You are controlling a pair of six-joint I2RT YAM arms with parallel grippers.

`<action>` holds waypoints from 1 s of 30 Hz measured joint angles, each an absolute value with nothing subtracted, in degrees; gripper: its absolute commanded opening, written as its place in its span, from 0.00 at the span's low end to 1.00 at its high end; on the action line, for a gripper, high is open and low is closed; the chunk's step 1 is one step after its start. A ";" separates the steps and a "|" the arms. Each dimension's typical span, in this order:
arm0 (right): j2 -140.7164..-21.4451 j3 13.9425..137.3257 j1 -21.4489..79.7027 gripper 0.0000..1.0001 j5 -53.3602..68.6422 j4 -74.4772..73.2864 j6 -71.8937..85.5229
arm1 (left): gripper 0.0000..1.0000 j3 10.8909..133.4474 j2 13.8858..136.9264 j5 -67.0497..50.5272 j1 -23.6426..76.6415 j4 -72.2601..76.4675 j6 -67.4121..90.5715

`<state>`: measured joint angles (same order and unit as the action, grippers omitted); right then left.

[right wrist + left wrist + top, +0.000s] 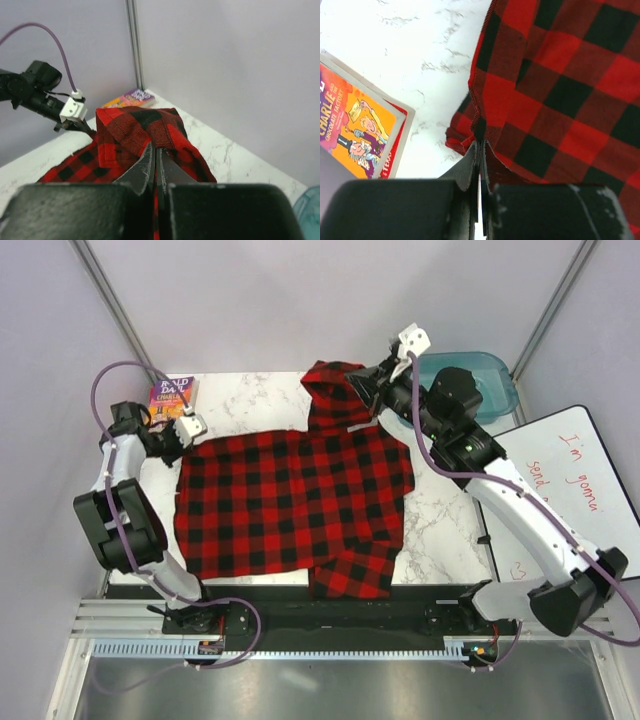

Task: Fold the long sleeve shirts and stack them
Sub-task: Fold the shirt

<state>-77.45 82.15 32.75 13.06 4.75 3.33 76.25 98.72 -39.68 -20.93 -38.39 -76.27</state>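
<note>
Both arms' jaws grip the spread shirt (300, 500), at its left edge and far sleeve (330, 390); folding looks barely begun, nothing stacked.

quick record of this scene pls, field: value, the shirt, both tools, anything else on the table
garment: red-and-black buffalo-check fabric shirt, spread out on the white marble table
left tool: shut, pinching the shirt's left edge
right tool: shut, pinching the shirt's far top part
book: colourful paperback book, far left corner, apart from the shirt
bin: teal plastic bin, far right
progress: shirt not yet folded, no stack in view
</note>
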 measured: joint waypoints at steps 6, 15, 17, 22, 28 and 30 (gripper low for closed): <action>-70.91 75.09 34.04 0.00 11.29 -1.85 2.76 | 0.25 66.13 94.28 -39.33 -22.15 -37.93 -85.91; -69.84 68.20 35.14 0.00 13.63 -7.92 2.66 | 0.53 61.12 92.33 -39.51 -22.33 -40.86 -90.11; -70.74 67.59 35.16 0.00 15.16 -8.16 2.74 | 0.54 61.36 90.54 -40.10 -22.44 -41.43 -89.12; -75.66 67.16 35.27 0.00 19.44 -6.24 2.92 | 0.82 62.33 85.91 -44.03 -22.55 -42.11 -82.61; -87.99 69.54 35.40 0.00 25.19 -3.97 2.57 | 0.96 60.49 76.01 -51.35 -22.44 -43.13 -73.12; -92.82 72.10 35.44 0.00 27.11 -3.88 2.44 | 0.99 58.70 71.83 -53.23 -22.20 -43.31 -69.63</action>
<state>-92.82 72.10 35.44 27.11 -3.88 2.44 58.70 71.83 -53.23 -22.20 -43.31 -69.63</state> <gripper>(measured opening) 0.010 0.948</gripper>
